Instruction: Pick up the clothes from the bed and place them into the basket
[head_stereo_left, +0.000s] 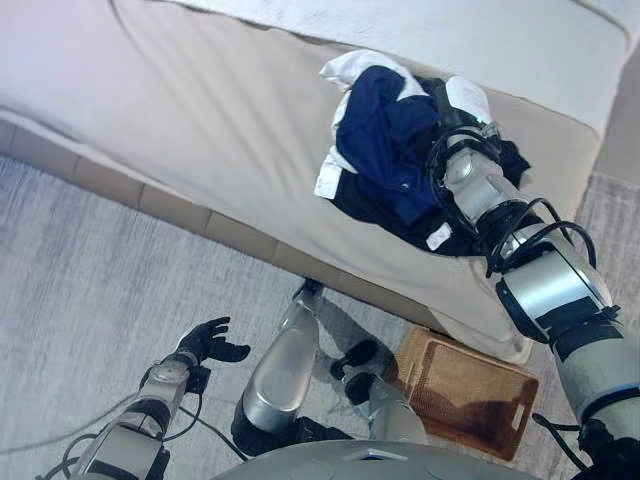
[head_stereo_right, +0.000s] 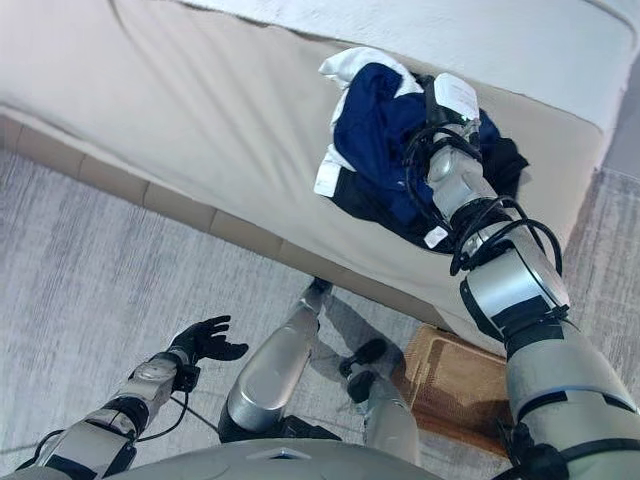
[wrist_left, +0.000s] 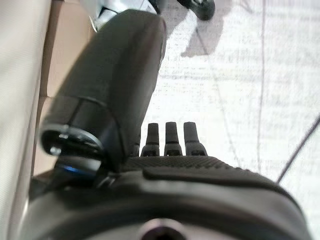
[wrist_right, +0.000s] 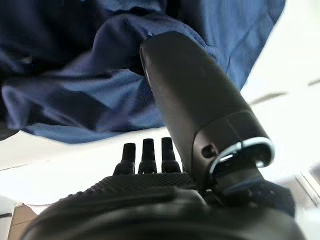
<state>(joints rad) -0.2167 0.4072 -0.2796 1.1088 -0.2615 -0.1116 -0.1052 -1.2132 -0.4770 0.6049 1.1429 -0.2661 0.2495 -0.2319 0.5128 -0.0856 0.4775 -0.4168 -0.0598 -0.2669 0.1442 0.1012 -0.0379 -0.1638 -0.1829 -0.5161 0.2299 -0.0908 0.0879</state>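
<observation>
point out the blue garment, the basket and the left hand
blue garment (head_stereo_left: 385, 140), left eye view, middle of the blue cloth
basket (head_stereo_left: 500, 372), left eye view, woven rim
left hand (head_stereo_left: 208, 342), left eye view, palm

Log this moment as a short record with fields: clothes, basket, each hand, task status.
clothes: pile of dark blue, black and white garments heaped on the bed, near its edge
basket: brown wicker basket on the floor below the bed edge, nothing visible inside
right hand: right hand reached into the pile, thumb on the blue cloth, fingers straight, nothing gripped
left hand: left hand open, low over the carpet, idle
task status: no garment lifted yet
</observation>
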